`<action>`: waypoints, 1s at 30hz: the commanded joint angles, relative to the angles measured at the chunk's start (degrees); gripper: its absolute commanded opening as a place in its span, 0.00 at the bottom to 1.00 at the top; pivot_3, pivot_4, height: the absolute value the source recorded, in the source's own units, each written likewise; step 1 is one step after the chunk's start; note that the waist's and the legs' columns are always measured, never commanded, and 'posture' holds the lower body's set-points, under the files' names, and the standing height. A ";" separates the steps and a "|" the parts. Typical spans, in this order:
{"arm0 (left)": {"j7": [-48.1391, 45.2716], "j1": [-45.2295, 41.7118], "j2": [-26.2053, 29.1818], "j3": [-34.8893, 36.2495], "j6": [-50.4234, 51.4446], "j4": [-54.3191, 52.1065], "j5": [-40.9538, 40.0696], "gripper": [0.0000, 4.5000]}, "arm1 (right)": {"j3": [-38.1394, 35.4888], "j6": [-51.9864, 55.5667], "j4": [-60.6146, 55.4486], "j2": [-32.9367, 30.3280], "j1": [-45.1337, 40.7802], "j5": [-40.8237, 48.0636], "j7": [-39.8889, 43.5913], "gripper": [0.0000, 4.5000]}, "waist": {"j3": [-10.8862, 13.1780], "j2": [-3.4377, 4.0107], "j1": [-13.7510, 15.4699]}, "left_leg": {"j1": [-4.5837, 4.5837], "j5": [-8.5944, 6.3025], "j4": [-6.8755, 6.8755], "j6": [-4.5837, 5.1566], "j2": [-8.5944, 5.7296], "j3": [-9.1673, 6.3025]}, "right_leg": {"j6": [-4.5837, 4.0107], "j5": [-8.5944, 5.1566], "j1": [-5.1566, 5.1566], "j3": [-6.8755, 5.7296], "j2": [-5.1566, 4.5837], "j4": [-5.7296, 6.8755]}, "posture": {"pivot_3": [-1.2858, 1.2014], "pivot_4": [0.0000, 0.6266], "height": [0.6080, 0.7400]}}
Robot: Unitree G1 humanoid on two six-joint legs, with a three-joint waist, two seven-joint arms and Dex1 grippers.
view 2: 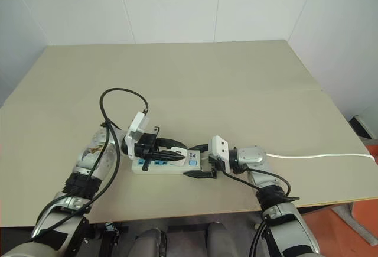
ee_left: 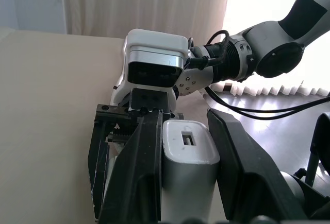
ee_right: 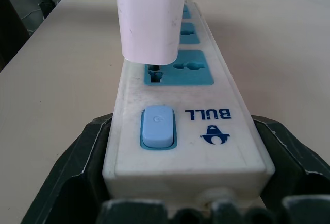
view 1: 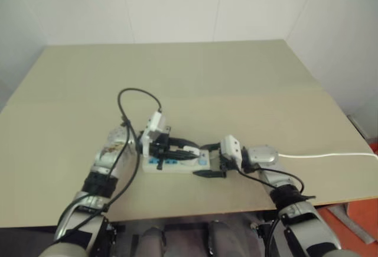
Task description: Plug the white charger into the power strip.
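one white charger (ee_right: 149, 18), one power strip (ee_right: 206, 131)

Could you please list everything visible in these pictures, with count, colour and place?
table: one, beige, spans the scene.
power strip: one, white with blue outlet faces and a blue switch, lying near the table's front edge; its switch end sits between the right gripper's fingers.
white charger: one, white, held upright over the outlet nearest the switch, its base just above the blue face.
cable: one, white, running from the strip's switch end toward the table's right edge.
left gripper: black fingers, shut on the white charger.
right gripper: black fingers, shut on the power strip.
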 commanded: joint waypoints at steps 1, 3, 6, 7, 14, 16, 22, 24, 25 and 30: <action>-0.23 -0.26 -0.44 0.81 -1.92 0.45 0.04 0.23 | 1.15 0.76 -0.45 0.47 0.91 -0.51 0.58 0.76 | 0.00 0.00 0.01 | 0.00 0.00 0.00 0.00 0.00 0.00 | 0.00 0.00 0.00 0.00 0.00 0.00 | 0.52 0.24 1.00; -0.24 -0.09 -0.65 0.98 -2.58 0.96 -0.04 0.23 | 1.18 0.83 -0.47 0.48 0.91 -0.56 0.51 0.76 | 0.00 0.00 0.00 | 0.00 0.00 0.00 0.00 0.00 0.00 | 0.00 0.00 0.00 0.00 0.00 0.00 | 0.52 0.24 1.00; -0.33 0.03 -0.61 1.06 -3.37 1.74 0.04 0.23 | 1.19 0.95 -0.55 0.46 0.94 -0.61 0.43 0.76 | 0.00 0.00 0.00 | 0.00 0.00 -0.01 0.00 0.00 0.00 | 0.00 0.00 0.00 0.00 0.00 -0.01 | 0.52 0.24 1.00; -0.41 0.05 -0.54 1.12 -3.57 1.96 0.02 0.23 | 1.18 1.01 -0.60 0.43 0.97 -0.61 0.43 0.76 | 0.00 0.00 -0.01 | 0.00 0.00 -0.01 0.00 0.00 0.00 | 0.00 0.00 0.00 0.00 0.00 -0.01 | 0.52 0.24 1.00; -0.08 0.85 -0.15 1.71 -4.17 2.72 -0.10 0.23 | 1.23 1.49 -1.02 0.27 1.17 -0.65 0.40 0.76 | 0.00 0.00 -0.02 | 0.00 0.00 -0.04 0.00 0.00 0.00 | 0.00 0.00 -0.01 0.00 0.00 -0.03 | 0.52 0.24 1.00; 0.14 1.35 0.09 1.87 -4.33 3.01 0.03 0.23 | 1.22 1.65 -1.18 0.24 1.25 -0.63 0.42 0.76 | 0.00 0.00 -0.03 | 0.00 0.00 -0.05 0.00 0.00 0.00 | 0.00 0.00 -0.01 0.00 0.00 -0.03 | 0.52 0.24 1.00; -0.56 2.04 1.37 2.10 -5.63 4.30 0.76 0.23 | 1.20 1.86 -1.26 0.06 1.35 -0.64 0.62 0.76 | 0.00 0.00 -0.02 | 0.01 0.00 -0.07 0.00 0.02 0.00 | 0.00 0.00 -0.01 0.00 0.01 -0.04 | 0.52 0.24 1.00; -0.61 1.98 1.68 2.27 -5.62 4.47 0.76 0.23 | 1.18 1.88 -1.22 0.02 1.34 -0.64 0.66 0.76 | 0.00 0.00 -0.03 | 0.01 0.00 -0.07 0.00 0.02 0.00 | 0.00 0.00 -0.01 0.00 0.01 -0.05 | 0.52 0.24 1.00; -0.65 1.94 1.81 2.35 -5.68 4.59 0.78 0.23 | 1.18 1.89 -1.18 0.03 1.31 -0.64 0.66 0.76 | 0.00 0.00 -0.04 | 0.01 0.00 -0.08 0.00 0.02 0.00 | 0.00 0.00 -0.01 0.00 0.01 -0.05 | 0.52 0.24 1.00; -1.14 2.37 2.73 1.80 -6.19 4.48 1.53 0.23 | 1.18 1.89 -1.07 0.03 1.27 -0.70 0.59 0.76 | 0.00 0.00 -0.08 | 0.02 0.00 -0.10 0.00 0.03 0.00 | 0.00 0.00 -0.01 0.00 0.02 -0.06 | 0.52 0.24 1.00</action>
